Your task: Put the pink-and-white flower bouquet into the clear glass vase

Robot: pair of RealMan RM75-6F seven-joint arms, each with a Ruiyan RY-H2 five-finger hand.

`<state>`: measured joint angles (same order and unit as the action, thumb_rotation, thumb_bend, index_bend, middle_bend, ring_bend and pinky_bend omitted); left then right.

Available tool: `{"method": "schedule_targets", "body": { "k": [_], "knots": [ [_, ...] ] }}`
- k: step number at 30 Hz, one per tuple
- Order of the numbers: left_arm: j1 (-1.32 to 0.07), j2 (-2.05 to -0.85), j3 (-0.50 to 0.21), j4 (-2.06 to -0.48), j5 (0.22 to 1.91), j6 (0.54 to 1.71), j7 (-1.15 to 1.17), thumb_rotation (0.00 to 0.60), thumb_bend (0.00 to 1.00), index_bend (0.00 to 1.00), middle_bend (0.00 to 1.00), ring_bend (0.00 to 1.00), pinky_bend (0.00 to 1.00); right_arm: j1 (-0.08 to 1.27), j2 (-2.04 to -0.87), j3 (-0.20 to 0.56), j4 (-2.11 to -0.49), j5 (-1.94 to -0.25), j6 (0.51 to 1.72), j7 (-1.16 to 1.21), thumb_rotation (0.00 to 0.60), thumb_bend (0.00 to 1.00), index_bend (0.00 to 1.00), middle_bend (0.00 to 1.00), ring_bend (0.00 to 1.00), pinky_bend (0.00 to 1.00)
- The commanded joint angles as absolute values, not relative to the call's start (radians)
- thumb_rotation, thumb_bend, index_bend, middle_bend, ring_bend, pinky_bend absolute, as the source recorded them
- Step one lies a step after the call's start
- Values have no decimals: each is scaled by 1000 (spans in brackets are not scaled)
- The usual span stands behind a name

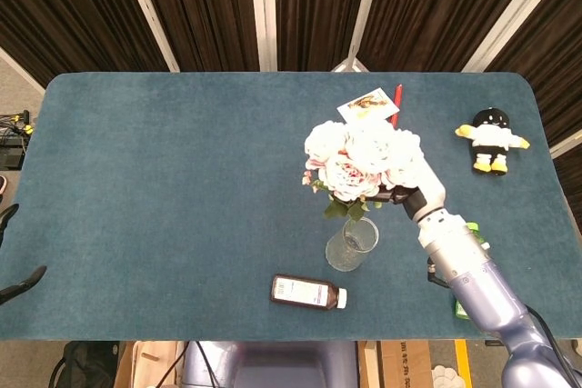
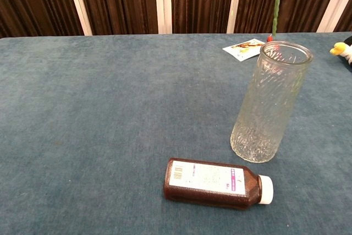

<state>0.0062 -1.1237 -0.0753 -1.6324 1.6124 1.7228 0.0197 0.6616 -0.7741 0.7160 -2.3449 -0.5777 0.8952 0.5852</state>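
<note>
Teal felt-like cloth is covering the table (image 1: 164, 179), with dark brown pleated curtains and pale vertical strips hanging behind it. Head view: right hand (image 1: 407, 190) is gripping the pink-and-white flower bouquet (image 1: 359, 161) from below, fingers mostly hidden under the blooms, holding it in the air just behind and above the clear glass vase (image 1: 352, 243); green leaves are hanging near the vase rim. Vase is standing upright near the front edge, with a brown medicine bottle (image 1: 308, 293) lying on its side just in front-left of it. A printed card (image 1: 368, 105) and red pen (image 1: 397, 97) are lying behind the bouquet, a penguin plush (image 1: 492, 139) is sitting far right, and a green packet (image 1: 466, 302) is partly showing under the right arm. Left hand (image 1: 14, 265) is barely poking in at the left edge, fingers apart, holding nothing. Chest view: vase (image 2: 270, 102) is standing empty, textured glass, with a green stem (image 2: 277, 1) hanging above its rim; bottle (image 2: 218, 182) is lying in front, white cap pointing right, card (image 2: 247, 48) behind, yellow plush bit (image 2: 342, 50) at the right edge.
</note>
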Motion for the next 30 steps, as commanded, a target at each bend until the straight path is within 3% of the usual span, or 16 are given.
{"method": "schedule_targets", "body": {
  "k": [1,18,30],
  "knots": [
    [8,-1125,-76,-1634,1616,1729,22,600,166,121,0,0,116,658,-806,684,-2315,-608,897,583,600,473,699,469,519,166],
    [9,-1132,-70,-1643,1624,1727,50,600,166,121,0,0,115,587,-855,617,-2219,-767,814,676,600,474,707,468,518,166],
    [7,-1134,-66,-1645,1629,1721,59,600,166,121,0,0,116,525,-932,536,-2149,-967,736,771,600,473,707,469,456,159]
  ]
}}
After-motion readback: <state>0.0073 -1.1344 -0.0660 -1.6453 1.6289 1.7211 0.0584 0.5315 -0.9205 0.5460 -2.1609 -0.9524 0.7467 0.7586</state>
